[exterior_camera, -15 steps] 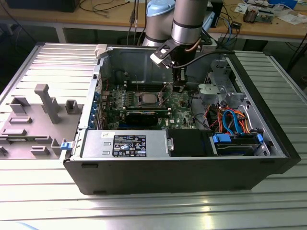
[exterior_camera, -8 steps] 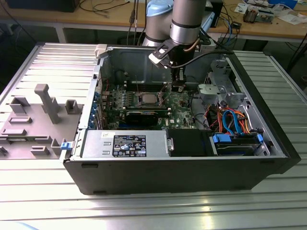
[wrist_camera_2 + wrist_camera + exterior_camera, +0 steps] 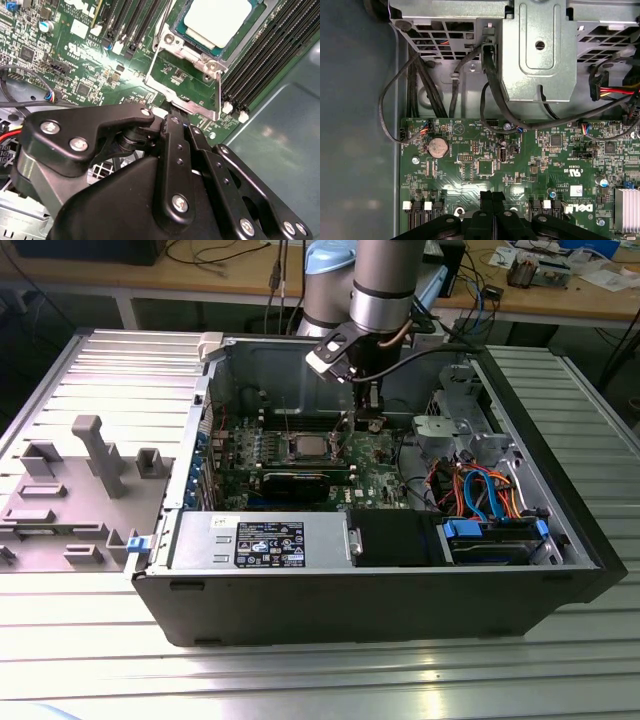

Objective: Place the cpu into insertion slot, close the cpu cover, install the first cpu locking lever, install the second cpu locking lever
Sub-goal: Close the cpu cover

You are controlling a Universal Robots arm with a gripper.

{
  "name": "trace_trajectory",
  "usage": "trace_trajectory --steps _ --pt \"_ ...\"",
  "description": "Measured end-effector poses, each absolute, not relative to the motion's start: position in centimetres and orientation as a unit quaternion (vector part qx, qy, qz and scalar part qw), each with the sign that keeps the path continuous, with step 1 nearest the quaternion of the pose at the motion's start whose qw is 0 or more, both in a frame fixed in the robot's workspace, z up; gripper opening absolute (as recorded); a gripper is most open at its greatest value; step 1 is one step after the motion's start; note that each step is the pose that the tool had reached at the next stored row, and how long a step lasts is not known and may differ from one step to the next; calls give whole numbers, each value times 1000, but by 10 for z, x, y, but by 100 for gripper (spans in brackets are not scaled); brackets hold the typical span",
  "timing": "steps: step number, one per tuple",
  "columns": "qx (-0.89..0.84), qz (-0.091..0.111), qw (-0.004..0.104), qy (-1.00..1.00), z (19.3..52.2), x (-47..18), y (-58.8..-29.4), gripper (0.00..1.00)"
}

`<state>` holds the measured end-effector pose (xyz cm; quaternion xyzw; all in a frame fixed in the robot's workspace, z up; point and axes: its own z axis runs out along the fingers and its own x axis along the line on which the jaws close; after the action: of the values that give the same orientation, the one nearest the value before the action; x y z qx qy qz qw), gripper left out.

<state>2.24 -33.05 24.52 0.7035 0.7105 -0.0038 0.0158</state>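
**One chip in, one cover open**

One cpu (image 3: 217, 20) sits in the one insertion slot (image 3: 207, 62) on the green motherboard (image 3: 90, 65). One cpu cover (image 3: 200, 111), a thin silver frame, is swung open just beside the slot. The one hand (image 3: 177, 112) has its two fingers (image 3: 175, 140) pressed together, tips at the cover's near edge. I cannot tell if they pinch it. In the exterior view one arm (image 3: 385, 280) reaches down into one black computer case (image 3: 350, 610) on the bench (image 3: 300, 680).

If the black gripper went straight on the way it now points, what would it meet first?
Probably the thin silvery square cpu cover, open beside the grey-topped square cpu; the gripper points at its nearest edge. Whether they touch is unclear.
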Motion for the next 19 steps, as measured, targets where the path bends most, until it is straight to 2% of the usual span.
trace_trajectory --steps 19 --pt "703 -4 16 711 245 16 -331 11"
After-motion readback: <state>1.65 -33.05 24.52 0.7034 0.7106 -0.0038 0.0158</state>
